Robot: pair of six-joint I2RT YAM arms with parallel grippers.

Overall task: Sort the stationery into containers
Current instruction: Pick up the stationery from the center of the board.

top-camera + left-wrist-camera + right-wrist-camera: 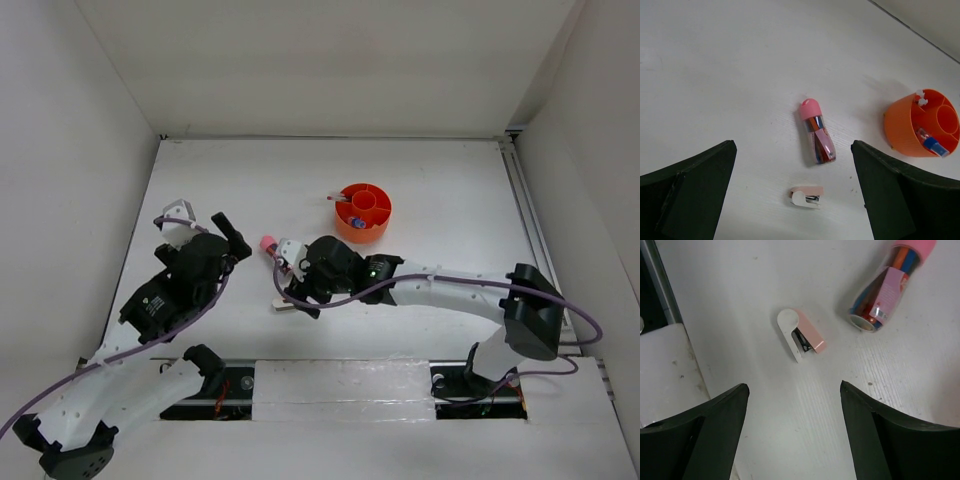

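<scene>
The right gripper (793, 386) is wide open and holds nothing. The little white-and-pink stapler (800, 342) lies flat on the white table (765, 280), right at 12 o'clock from the gap between the fingers. Nothing touches it. The pink-capped tube (887, 287) lies on its side at about 2 o'clock from the stapler, near it but apart.

The left gripper (792, 145) is wide open too, with nothing in it. It looks down on the same two things. The orange tub (905, 130) sits at about 3 o'clock from the tube, well apart. A blue-capped bottle (936, 146) is already in one of its outer parts.

I think the stapler is light and hard. It looks smooth, so it may slip or spin if it is pinched at a corner. The best hold is likely across its two long sides, near the middle, with the fingers turned to line up with it. It lies low on the table, so the fingers must go almost down to the table.

The tube is round and smooth, so I think it may roll. A hold across the middle of its clear body seems safest, not on the cap.
</scene>
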